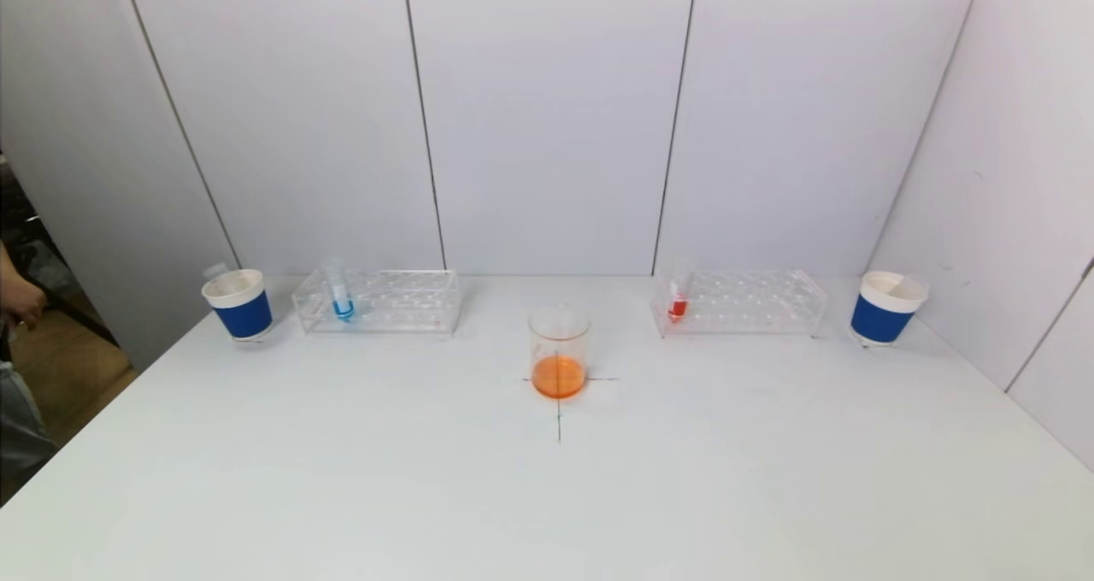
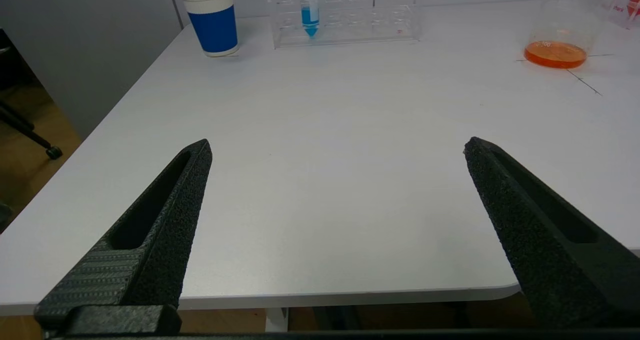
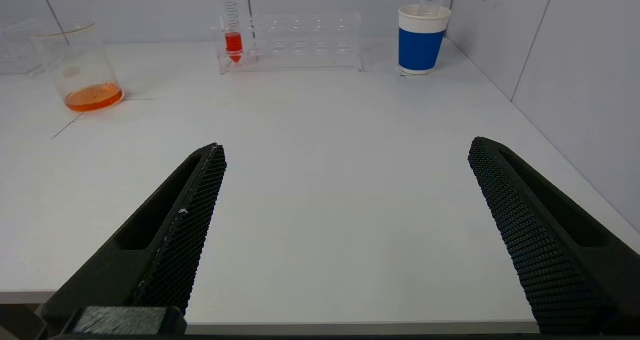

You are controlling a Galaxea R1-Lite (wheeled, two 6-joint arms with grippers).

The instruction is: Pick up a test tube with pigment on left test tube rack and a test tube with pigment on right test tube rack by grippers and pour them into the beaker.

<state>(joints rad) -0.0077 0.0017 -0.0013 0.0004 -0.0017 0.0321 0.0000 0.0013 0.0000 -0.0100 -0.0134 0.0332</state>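
At the near edge of the white table [image 1: 342, 478], your left gripper [image 2: 337, 147] and right gripper [image 3: 345, 147] both hover with fingers spread wide and nothing between them; neither arm shows in the head view. Ahead of you the tabletop is bare white laminate with a thin black cross drawn at its middle, and white wall panels close it in behind and on the right. On that cross stands the glass beaker [image 1: 559, 352], holding a shallow layer of orange liquid. Farther back on your left sits the left test tube rack [image 1: 380, 301], clear acrylic, with a blue-pigment test tube [image 1: 340, 294] upright at its outer end. On your right, the right test tube rack [image 1: 742, 302] carries a red-pigment test tube [image 1: 679, 295] upright at the end nearest the beaker. Beyond each rack's outer end stands a blue-sleeved paper cup [image 1: 238, 303], its twin [image 1: 886, 308] on the right, each with an empty tube leaning inside.
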